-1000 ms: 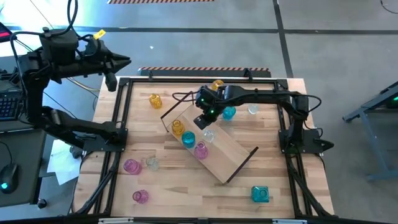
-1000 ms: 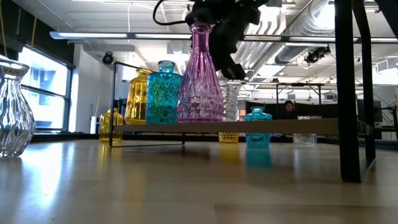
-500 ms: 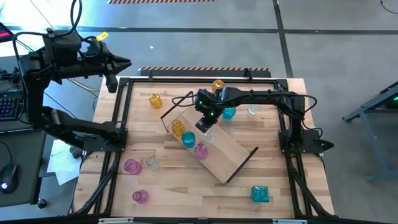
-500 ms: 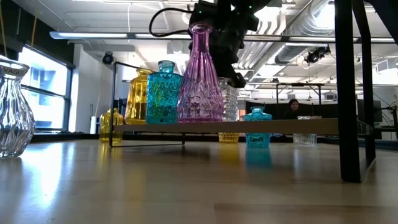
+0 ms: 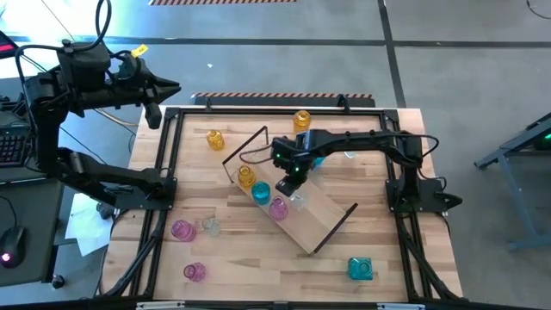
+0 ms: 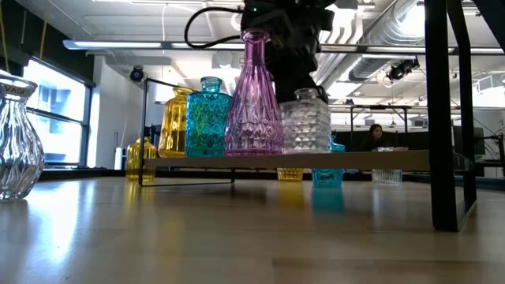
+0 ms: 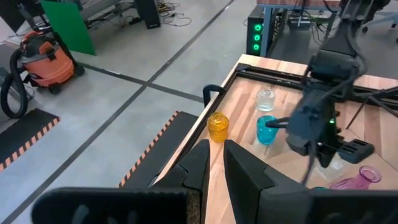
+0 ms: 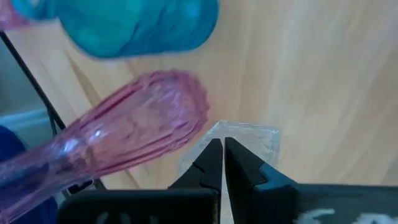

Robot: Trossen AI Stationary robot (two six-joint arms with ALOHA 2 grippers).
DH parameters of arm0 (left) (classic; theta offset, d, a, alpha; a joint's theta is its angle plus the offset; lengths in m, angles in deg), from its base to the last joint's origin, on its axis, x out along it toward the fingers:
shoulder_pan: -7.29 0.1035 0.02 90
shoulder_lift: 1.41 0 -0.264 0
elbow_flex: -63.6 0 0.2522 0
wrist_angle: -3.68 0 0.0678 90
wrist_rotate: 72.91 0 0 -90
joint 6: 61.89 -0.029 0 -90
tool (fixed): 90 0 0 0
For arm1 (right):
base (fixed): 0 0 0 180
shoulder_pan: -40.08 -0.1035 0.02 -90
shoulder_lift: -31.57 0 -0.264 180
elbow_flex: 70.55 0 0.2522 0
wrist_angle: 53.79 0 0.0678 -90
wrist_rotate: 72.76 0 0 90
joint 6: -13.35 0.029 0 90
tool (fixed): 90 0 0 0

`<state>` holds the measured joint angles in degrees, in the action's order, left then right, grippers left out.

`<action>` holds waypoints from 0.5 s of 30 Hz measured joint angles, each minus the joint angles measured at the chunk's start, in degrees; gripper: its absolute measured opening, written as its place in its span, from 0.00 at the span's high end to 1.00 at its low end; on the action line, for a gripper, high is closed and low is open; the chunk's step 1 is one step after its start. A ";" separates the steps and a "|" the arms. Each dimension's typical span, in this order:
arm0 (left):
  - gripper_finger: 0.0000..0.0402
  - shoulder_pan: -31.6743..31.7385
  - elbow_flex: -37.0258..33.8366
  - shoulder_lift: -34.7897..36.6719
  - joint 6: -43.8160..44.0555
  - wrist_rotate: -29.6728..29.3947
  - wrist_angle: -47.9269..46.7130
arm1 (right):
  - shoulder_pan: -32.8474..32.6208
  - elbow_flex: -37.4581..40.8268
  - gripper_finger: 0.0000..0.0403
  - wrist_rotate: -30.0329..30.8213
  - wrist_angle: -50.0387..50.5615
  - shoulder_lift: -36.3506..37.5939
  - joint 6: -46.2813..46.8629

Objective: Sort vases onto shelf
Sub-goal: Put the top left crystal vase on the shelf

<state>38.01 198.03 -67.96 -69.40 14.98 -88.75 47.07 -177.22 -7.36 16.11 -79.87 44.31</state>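
Grey concrete floor (image 5: 448, 52) (taped lines) — orange vacuum (image 7: 45, 55) nearby.

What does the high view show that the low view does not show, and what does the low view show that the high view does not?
Only the high view shows the left gripper raised beyond the table's far-left corner, and the teal vase near the front edge. Only the low view shows the room behind, with a person far off. Both show the right gripper shut at the clear vase on the shelf, next to the pink vase.
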 joint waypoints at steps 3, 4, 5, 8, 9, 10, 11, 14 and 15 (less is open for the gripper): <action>0.91 0.00 0.00 0.00 -0.04 0.00 0.00 | -1.40 0.00 1.00 0.04 0.41 0.00 1.27; 0.91 0.00 0.00 0.00 -0.04 0.00 0.00 | -1.78 0.00 1.00 0.66 0.43 0.00 1.58; 0.91 0.00 0.00 -0.02 -0.06 0.00 0.00 | -2.10 0.00 1.00 2.11 0.41 0.00 1.96; 0.91 0.00 0.00 -0.02 -0.09 -0.01 0.00 | -2.32 0.00 1.00 5.73 0.42 0.02 3.57; 0.91 0.00 0.00 -0.02 -0.09 0.00 0.00 | -2.16 0.00 1.00 6.09 0.42 0.02 4.08; 0.91 0.00 0.00 -0.02 -0.11 -0.02 0.00 | -2.14 0.00 1.00 6.16 0.44 0.04 4.71; 0.91 0.00 0.00 -0.02 -0.11 -0.02 0.00 | -2.11 0.00 1.00 6.16 0.61 0.05 5.03; 0.91 0.00 0.02 0.05 -0.15 -0.02 -0.14 | -2.12 0.00 1.00 6.21 2.33 0.09 5.23; 0.91 0.00 0.02 0.10 -0.20 -0.02 -0.41 | -2.19 0.00 1.00 6.24 3.14 0.09 5.37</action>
<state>38.01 198.05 -67.86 -69.60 14.96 -89.17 44.89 -177.22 -1.12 19.25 -79.78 49.68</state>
